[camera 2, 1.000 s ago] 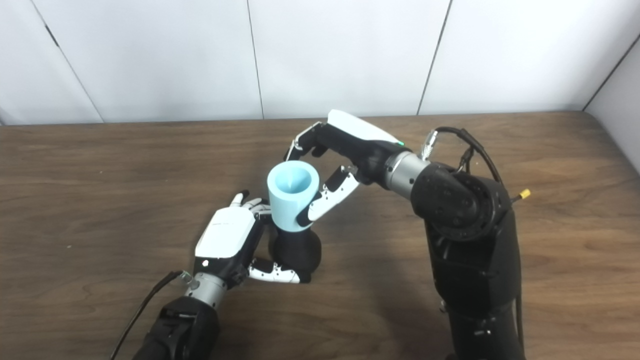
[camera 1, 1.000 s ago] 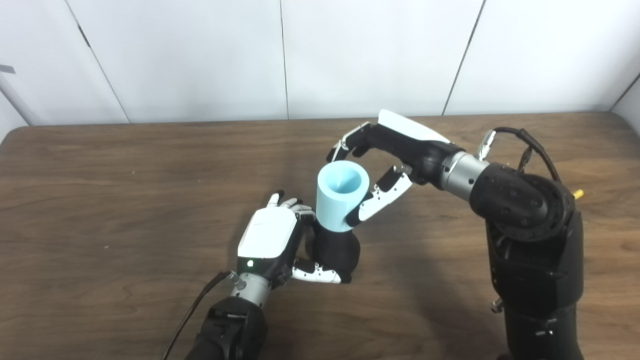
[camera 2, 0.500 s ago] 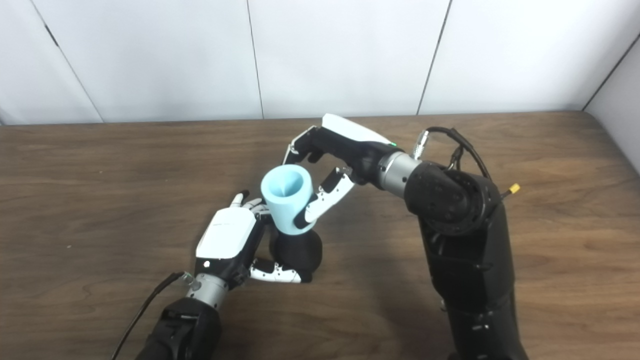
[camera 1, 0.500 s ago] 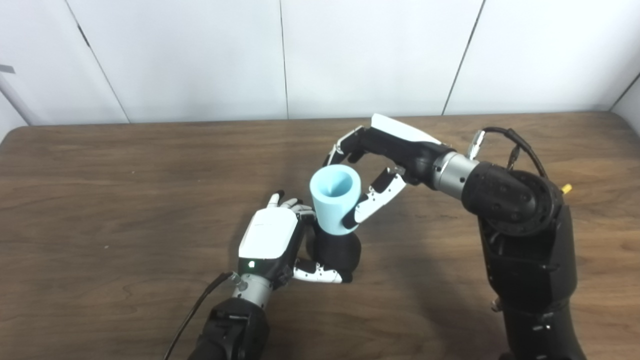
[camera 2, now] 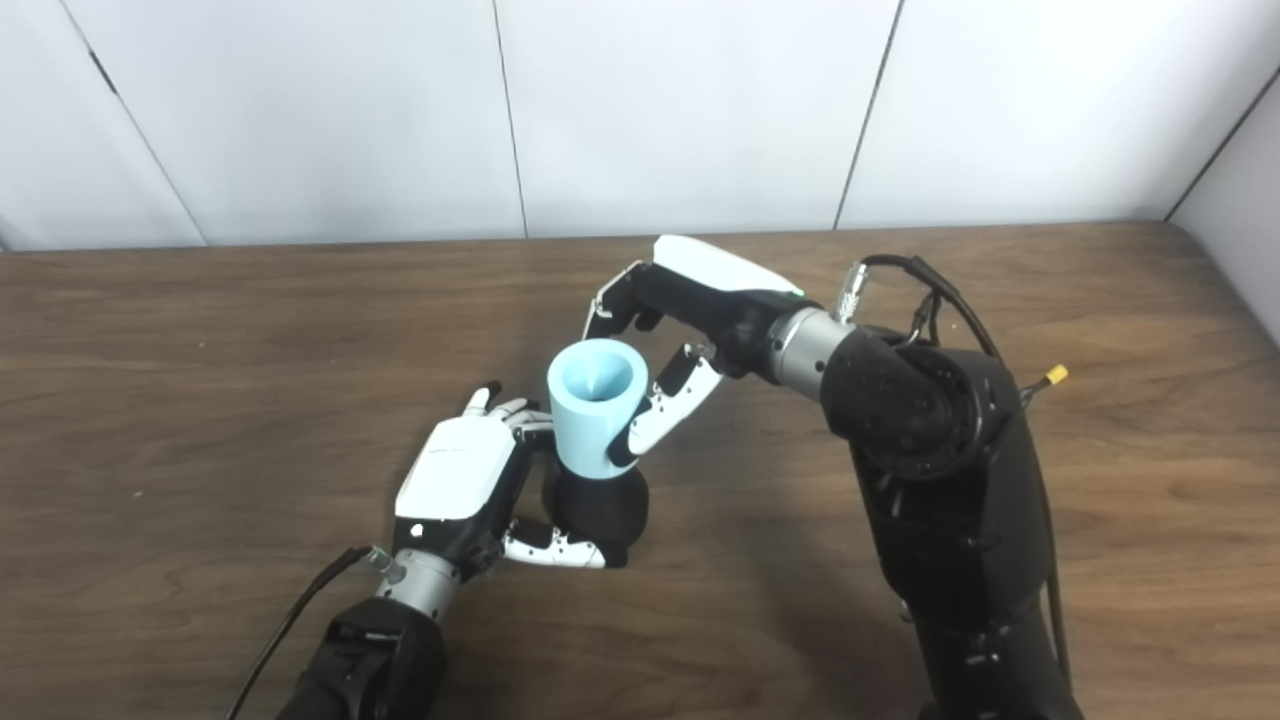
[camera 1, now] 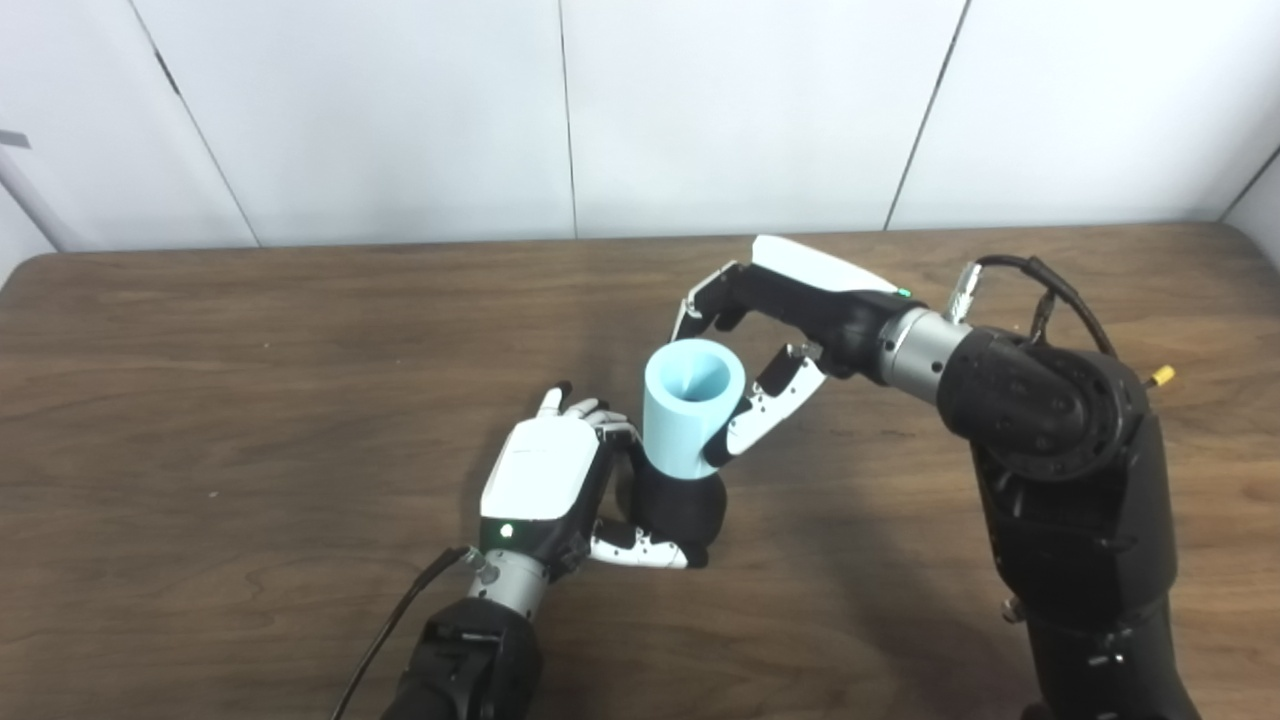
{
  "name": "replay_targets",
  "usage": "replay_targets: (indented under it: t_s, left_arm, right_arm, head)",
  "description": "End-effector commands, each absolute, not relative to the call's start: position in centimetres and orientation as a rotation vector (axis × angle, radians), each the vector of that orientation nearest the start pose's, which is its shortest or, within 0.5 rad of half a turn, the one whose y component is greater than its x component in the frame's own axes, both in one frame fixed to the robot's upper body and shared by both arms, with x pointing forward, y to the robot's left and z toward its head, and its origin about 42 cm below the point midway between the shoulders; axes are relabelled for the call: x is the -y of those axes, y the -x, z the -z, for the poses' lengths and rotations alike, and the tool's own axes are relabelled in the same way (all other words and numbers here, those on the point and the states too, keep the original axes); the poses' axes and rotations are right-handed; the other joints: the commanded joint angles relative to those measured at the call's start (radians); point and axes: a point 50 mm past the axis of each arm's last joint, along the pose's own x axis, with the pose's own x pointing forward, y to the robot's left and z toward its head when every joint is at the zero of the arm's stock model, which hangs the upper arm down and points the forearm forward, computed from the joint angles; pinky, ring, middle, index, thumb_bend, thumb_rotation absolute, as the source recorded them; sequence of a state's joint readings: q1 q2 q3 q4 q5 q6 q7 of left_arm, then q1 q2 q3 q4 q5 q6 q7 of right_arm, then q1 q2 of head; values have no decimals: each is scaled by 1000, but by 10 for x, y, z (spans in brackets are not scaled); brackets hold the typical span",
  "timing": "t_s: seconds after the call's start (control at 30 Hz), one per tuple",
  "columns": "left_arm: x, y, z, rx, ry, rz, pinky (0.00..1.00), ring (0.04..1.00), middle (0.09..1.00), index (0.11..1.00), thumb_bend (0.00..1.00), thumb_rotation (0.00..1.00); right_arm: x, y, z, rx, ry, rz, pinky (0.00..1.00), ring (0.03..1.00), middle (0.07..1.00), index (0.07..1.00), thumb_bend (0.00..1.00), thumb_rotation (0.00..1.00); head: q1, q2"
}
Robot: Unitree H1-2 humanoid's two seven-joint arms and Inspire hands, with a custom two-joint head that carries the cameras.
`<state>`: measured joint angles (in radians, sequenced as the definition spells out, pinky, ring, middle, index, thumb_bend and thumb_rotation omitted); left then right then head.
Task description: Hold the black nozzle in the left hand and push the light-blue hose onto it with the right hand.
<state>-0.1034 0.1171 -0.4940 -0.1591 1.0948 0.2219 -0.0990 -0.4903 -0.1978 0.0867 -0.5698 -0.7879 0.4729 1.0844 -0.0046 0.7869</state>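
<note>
The nozzle (camera 1: 678, 508) stands on the bench (camera 1: 200, 420), a rounded black body near the middle of the wooden top. The left hand (camera 1: 545, 485) grasps it from the left side: the white back of the hand faces up, the fingers (camera 1: 585, 410) curl round the far side of the nozzle, and the thumb (camera 1: 640, 548) wraps across its near side low down, touching it. The hose (camera 1: 690, 405), a short light-blue tube with its open mouth facing up, sits on top of the nozzle, its lower end meeting the black body; how far it has gone on cannot be told. It leans slightly to the left at the bottom. The right hand (camera 2: 690, 310) comes in from the right and above and holds the hose: its thumb (camera 1: 765, 410) lies down the right side of the tube, tip pressed near the lower edge, while its fingers (camera 2: 610, 305) arch over beyond the rim at the back; whether they touch the far wall is hidden by the tube itself. The left fingers lie just beside the hose's lower left edge, touching or nearly so. The two hands are close but apart, with the hose and nozzle between them.
</note>
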Motion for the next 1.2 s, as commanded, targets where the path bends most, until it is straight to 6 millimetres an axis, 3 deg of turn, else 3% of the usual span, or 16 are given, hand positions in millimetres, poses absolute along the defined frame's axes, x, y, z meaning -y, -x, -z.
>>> replay_targets:
  t_s: [0.0,0.53,0.63,0.67,0.73,0.93,1.03,1.17]
  left_arm:
    - [-108,-276,-138,227,-1187,360,1000,871,747,480,523,53]
    - [-108,-277,-138,224,-1189,357,1000,877,745,480,523,54]
    - [-108,-278,-139,231,-1194,356,1000,877,745,480,523,54]
    - [-109,-278,-139,232,-1194,357,1000,876,745,480,523,54]
    - [-108,-277,-139,232,-1191,357,1000,878,745,480,523,54]
    - [-108,-278,-139,229,-1191,357,1000,881,746,480,523,54]
    - [-108,-278,-139,229,-1191,358,1000,878,747,480,523,54]
    - [-109,-277,-139,225,-1189,360,1000,877,746,480,523,53]
  right_arm:
    - [189,-322,-340,231,1007,-545,765,786,698,481,524,140]
    - [191,-318,-330,240,998,-548,725,774,703,490,523,159]
    - [190,-317,-329,234,1011,-559,756,793,719,493,521,165]
    - [190,-316,-329,233,1019,-564,762,800,729,551,697,274]
    - [189,-316,-330,232,1030,-570,752,818,767,619,867,398]
    - [189,-315,-331,231,1052,-592,726,865,845,695,980,459]
    - [190,-315,-331,222,1074,-606,813,964,927,730,999,482]
    - [189,-315,-331,212,1079,-612,902,998,978,772,1000,481]
  head:
    - [-2,1]
    - [-2,0]
    - [-2,1]
    - [-2,1]
    - [-2,1]
    - [-1,2]
    - [0,1]
    - [0,2]
